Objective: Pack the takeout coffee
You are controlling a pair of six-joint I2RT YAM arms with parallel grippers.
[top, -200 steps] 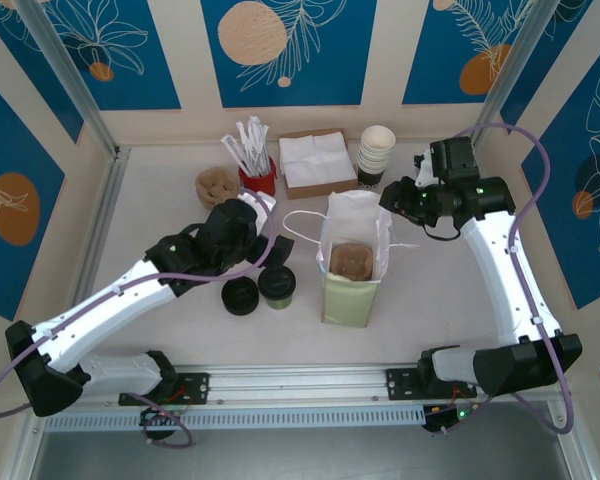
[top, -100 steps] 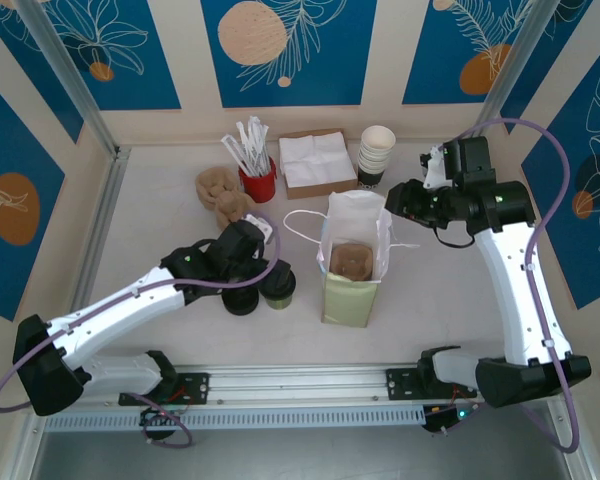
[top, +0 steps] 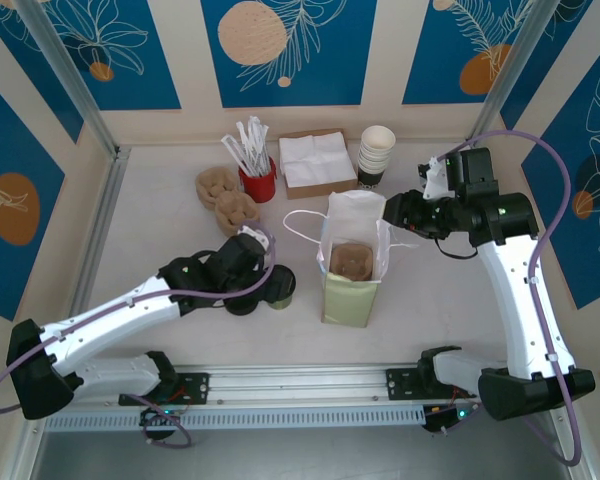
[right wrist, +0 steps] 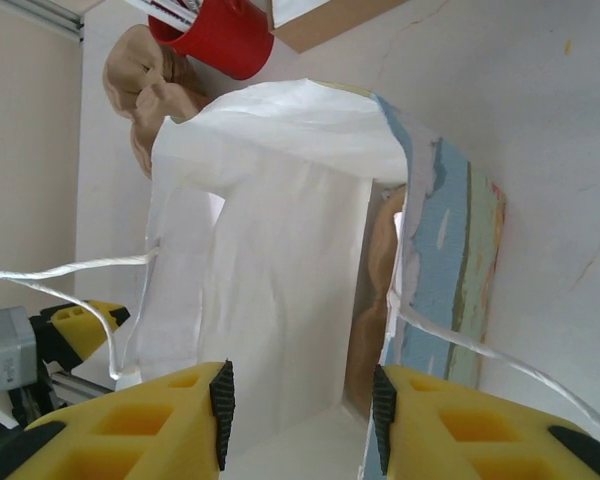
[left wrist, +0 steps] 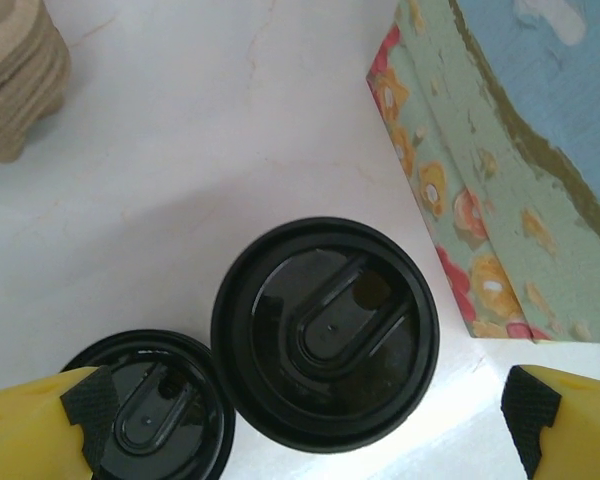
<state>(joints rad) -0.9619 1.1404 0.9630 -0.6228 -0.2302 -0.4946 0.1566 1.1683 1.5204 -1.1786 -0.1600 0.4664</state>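
Note:
The takeout coffee (top: 278, 286) stands left of the paper bag (top: 352, 290), wearing a round black lid (left wrist: 325, 335). My left gripper (top: 263, 276) hovers right above it, open. In the left wrist view its yellow fingers (left wrist: 75, 420) straddle the lidded cup without touching it, and the left gripper (left wrist: 308, 412) is centred over the lid's near edge. My right gripper (top: 393, 209) is at the bag's right rim. It is open (right wrist: 300, 410), looking into the bag's white inside (right wrist: 270, 290), where a brown cup carrier (right wrist: 375, 300) lies. Nothing is between its pads.
A low pile of black lids (top: 242, 298) touches the cup's left side (left wrist: 150, 405). At the back stand stacked nested cups (top: 377, 155), a napkin box (top: 317, 162), a red cup of stirrers (top: 259, 178) and brown carriers (top: 227, 197). The bag's string handles (top: 298, 222) hang loose.
My left gripper has come forward from beside the brown carriers and dropped over the lidded cup. The right arm has shifted a little rightward, its gripper staying at the bag's rim.

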